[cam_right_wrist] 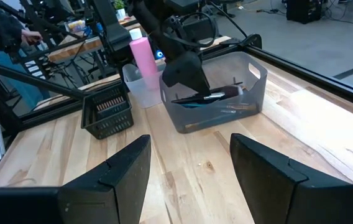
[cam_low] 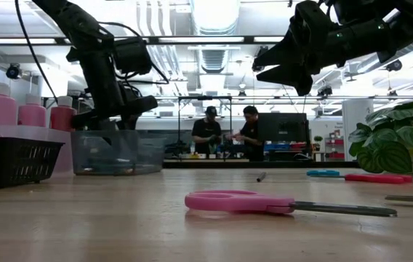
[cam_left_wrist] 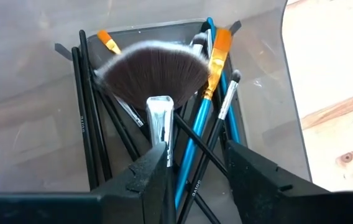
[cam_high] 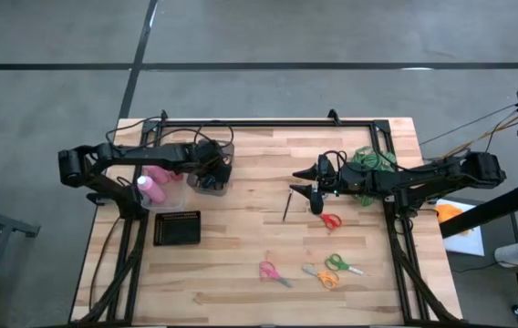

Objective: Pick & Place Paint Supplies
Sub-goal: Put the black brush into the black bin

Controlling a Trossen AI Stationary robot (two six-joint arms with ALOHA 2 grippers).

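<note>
**Lone Brush Lay Nearer My Right Hand**

On the wooden table [cam_high: 241,264], most of the paint supplies sat at my left side: pink bottles [cam_high: 152,185] in their clear tub, and a sheaf of paintbrushes [cam_left_wrist: 195,124] in the clear bin [cam_high: 213,169]. My left gripper [cam_left_wrist: 195,168] hung directly over that bin, its fingers [cam_left_wrist: 148,177] parted, the silver ferrule of a fan brush [cam_left_wrist: 151,78] rising beside one finger; I could not tell whether it touched. My right gripper [cam_high: 314,193] hovered above mid-table, fingers [cam_right_wrist: 114,171] spread and empty, facing the bin across bare boards.

The move ahead, by my judgement, turned on one thin dark brush [cam_high: 286,206] lying loose on the table. It lay just beside and below my right gripper, towards the bin, well apart from my left. Its long axis ran nearly front to back across the table, slightly slanted, so my right fingers would need to straddle it crosswise.
</note>
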